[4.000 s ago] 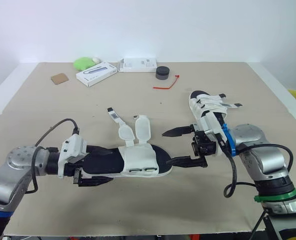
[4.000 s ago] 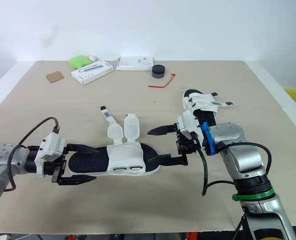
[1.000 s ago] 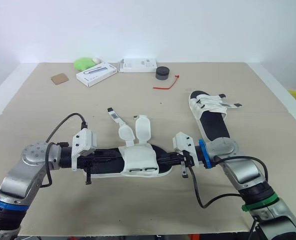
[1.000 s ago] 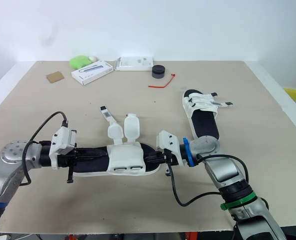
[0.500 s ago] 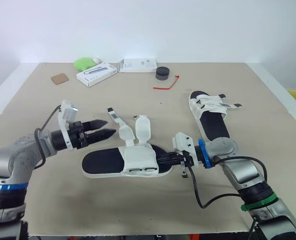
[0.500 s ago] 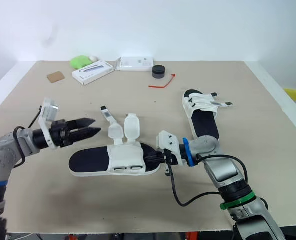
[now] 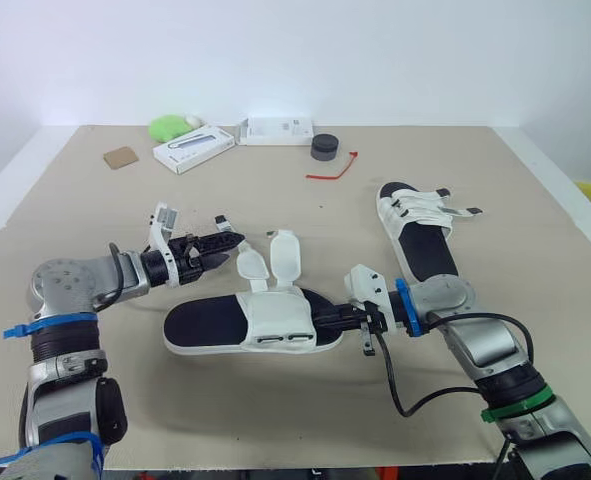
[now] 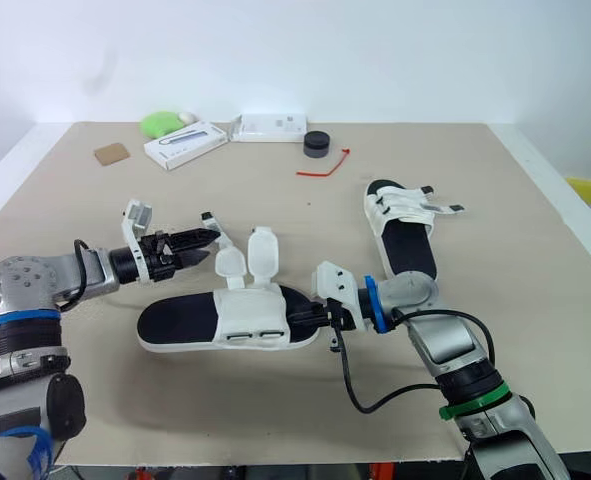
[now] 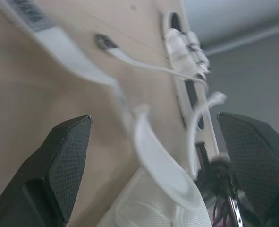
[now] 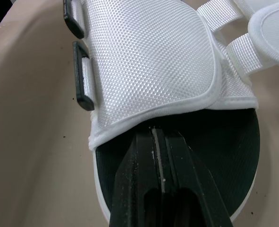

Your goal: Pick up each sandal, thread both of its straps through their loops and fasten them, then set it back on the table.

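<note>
From the head: found the unfastened sandal [image 7: 245, 325] flat on the surface [image 7: 95, 210] near the front, and the fastened sandal [image 7: 420, 235] well apart to the right. Noted the left claw [image 7: 233, 242] just beside the loose straps [image 7: 225, 228] and the right claw [image 7: 330, 320] at the toe. Spotted boxes [image 7: 192, 148], a black cap [image 7: 324, 146] and a red tie [image 7: 333, 168] far back, blocking nothing.

From the left wrist: saw fingers [image 9: 59, 165] spread wide with a strap between.

From the right wrist: saw fingers [image 10: 139, 189] pressed together on the black insole [image 10: 224, 156], under the white upper [image 10: 148, 66].
</note>
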